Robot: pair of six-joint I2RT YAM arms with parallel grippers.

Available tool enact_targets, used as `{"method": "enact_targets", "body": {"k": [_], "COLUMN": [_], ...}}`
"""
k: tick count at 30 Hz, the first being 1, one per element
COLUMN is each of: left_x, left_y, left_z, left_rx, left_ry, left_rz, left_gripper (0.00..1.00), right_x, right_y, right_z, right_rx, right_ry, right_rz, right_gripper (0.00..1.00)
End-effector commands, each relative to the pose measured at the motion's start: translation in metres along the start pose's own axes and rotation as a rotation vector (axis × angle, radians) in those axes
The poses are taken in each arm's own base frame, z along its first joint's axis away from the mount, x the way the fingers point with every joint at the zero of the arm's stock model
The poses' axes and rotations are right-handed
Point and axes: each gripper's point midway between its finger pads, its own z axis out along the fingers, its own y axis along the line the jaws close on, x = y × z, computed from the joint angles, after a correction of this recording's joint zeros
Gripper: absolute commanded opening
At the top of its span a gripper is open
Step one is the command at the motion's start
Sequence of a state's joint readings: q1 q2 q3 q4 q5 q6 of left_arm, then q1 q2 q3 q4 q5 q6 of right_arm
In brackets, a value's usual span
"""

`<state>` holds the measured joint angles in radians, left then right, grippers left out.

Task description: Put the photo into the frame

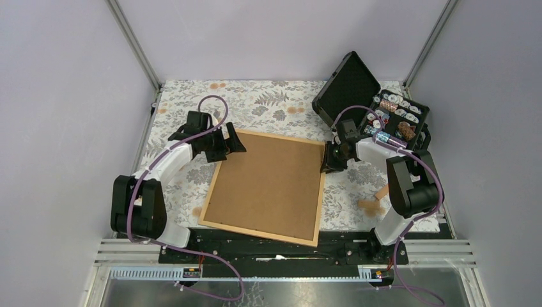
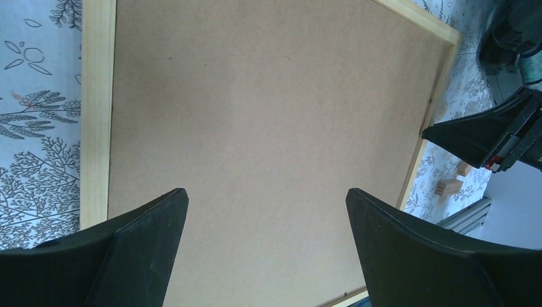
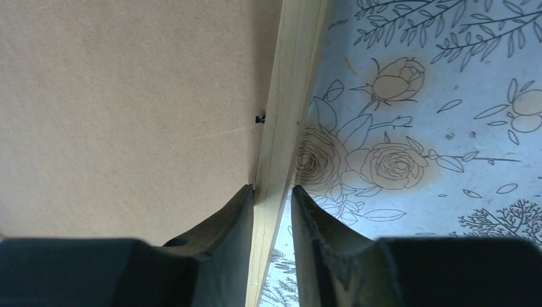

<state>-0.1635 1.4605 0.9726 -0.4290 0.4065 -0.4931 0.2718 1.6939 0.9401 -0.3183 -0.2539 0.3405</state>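
Note:
The frame (image 1: 321, 192) lies flat and back-up on the floral cloth, with a plain brown backing board (image 1: 268, 185) filling it. The photo is hidden. My left gripper (image 1: 233, 144) hovers wide open over the board near the frame's far-left corner, with nothing between its fingers (image 2: 267, 195). My right gripper (image 1: 327, 165) straddles the frame's right-hand moulding (image 3: 291, 96). Its jaws (image 3: 273, 188) stand narrowly open. One finger touches the moulding's inner side and a sliver of cloth shows between the wood and the other finger. A small black tab (image 3: 260, 118) sits at the board's edge.
An open black hard case (image 1: 348, 86) stands at the back right, its tray (image 1: 396, 118) holding several small items. Small wooden blocks (image 1: 374, 203) lie by the right arm's base. The cage's metal posts and the grey walls close in the table.

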Motion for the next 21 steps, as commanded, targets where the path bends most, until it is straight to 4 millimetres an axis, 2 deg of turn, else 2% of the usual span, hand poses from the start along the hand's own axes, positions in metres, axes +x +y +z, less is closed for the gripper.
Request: {"method": "enact_targets", "body": {"k": [1, 8, 16, 21], "left_x": [-0.003, 0.0, 0.004, 0.003], "left_y": [-0.006, -0.007, -0.007, -0.003], "left_z": [0.008, 0.015, 0.021, 0.02], "left_rx": [0.057, 0.086, 0.1, 0.079], "left_ry": [-0.004, 0.029, 0.049, 0.04], "left_rz": [0.041, 0.035, 0.019, 0.024], "left_gripper": [0.99, 0.99, 0.99, 0.99], "right_x": [0.003, 0.018, 0.021, 0.032], "right_y": [-0.02, -0.014, 0.003, -0.011], "right_z": [-0.01, -0.011, 0.003, 0.012], "right_rx": [0.094, 0.052, 0.003, 0.16], "right_ry": [0.031, 0.054, 0.055, -0.01], "right_rz": [-0.017, 0.051, 0.107, 0.172], "right_gripper": [0.38, 0.52, 0.55, 0.52]}}
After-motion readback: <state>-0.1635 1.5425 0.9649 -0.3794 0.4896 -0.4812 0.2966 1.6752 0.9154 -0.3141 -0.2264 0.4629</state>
